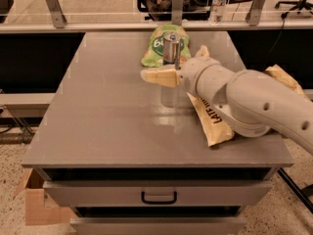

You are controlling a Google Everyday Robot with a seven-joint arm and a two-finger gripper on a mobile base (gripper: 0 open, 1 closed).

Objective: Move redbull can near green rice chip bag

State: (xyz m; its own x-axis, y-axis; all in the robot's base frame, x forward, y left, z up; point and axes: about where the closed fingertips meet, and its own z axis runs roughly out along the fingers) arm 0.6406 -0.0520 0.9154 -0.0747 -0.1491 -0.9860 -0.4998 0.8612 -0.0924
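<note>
Arm (259, 104): white, thick, enters from the gripper's lower right and reaches up-left.
Wrist (203, 76): rounded joint directly behind the gripper.
Gripper (172, 61): two cream fingers (159, 76) splayed wide, one pointing left, the other angled upward.
</note>
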